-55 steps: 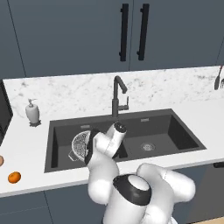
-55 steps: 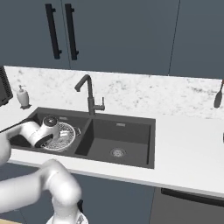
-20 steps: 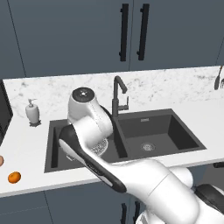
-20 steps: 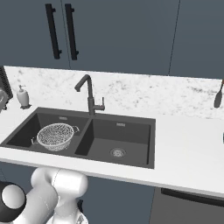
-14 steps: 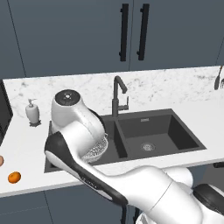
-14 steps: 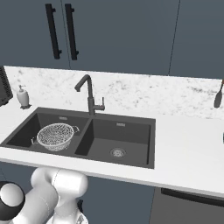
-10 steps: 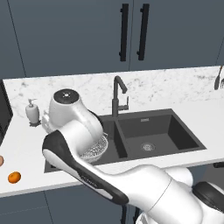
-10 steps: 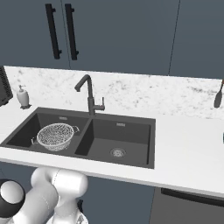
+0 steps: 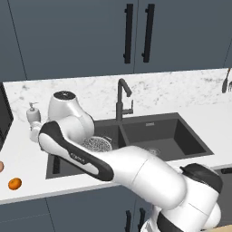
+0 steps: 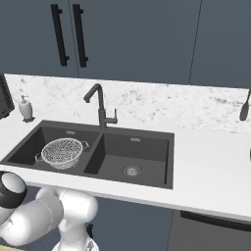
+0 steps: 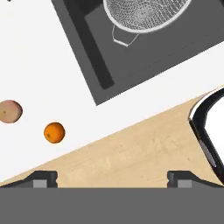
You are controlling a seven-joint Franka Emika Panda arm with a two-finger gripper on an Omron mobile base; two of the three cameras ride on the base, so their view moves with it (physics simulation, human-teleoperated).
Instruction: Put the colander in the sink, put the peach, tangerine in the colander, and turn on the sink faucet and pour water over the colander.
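Now released: colander (image 10: 63, 152) seated in left basin of sink (image 10: 147, 162), well ahead of pincer (image 11: 112, 177). Pincer swung away over counter edge, jaws fully spread, empty. Tangerine (image 11: 54, 132) ahead-left, peach (image 11: 9, 111) just beyond. Colander placement complete; fruit pickup next.

The sink (image 10: 147, 162) is dark grey with a silvery round drain (image 10: 131, 170), and the colander (image 10: 62, 152) in it is silvery-white mesh. The sink faucet (image 10: 99, 108) is dark metal. The table (image 10: 215, 181) is white, its back wall white marble with grey veining. The tangerine (image 11: 54, 132) is bright, even orange; the peach (image 11: 8, 111) is pale pinkish with a duller patch. The cabinets (image 10: 137, 39) are dark blue-grey with black handles, the soap bottle (image 10: 26, 109) white, the floor (image 11: 144, 153) light wood-grain
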